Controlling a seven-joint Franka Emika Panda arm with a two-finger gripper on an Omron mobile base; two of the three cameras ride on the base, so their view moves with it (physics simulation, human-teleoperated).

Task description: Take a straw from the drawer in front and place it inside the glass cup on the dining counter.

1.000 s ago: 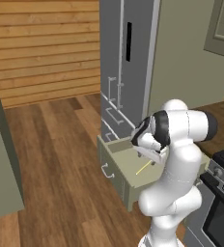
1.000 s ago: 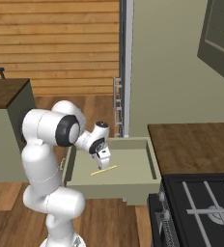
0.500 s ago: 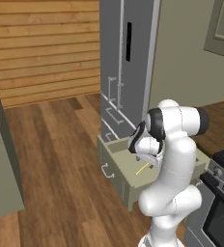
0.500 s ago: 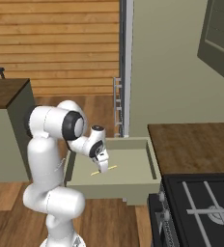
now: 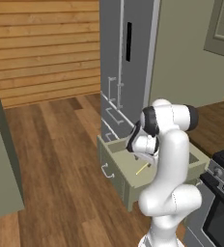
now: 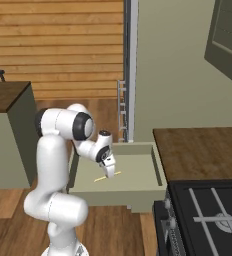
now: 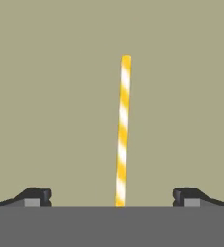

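Note:
The drawer (image 6: 158,172) stands pulled out, its pale beige box open to me; I see its sage-green front with the small silver handle (image 5: 105,171) from the left. The straw (image 7: 122,140), yellow with white stripes, lies flat on the drawer floor (image 6: 108,175) (image 5: 142,168). My gripper (image 6: 108,171) hangs inside the drawer right above the straw, pointing down. It is open: the two fingertips (image 7: 36,197) stand wide apart with the straw centred between them, untouched. The glass cup is out of view. A corner of the dining counter (image 6: 8,95) shows at the left.
Grey fridge panels with long handles (image 5: 121,67) rise just behind the drawer. A black stove (image 6: 208,220) and a wood top (image 6: 198,150) sit to the drawer's right. Open wood floor (image 5: 56,159) lies to the left.
The hand has come down and a little forward into the drawer, ending close over the straw. The straw and drawer have stayed put.

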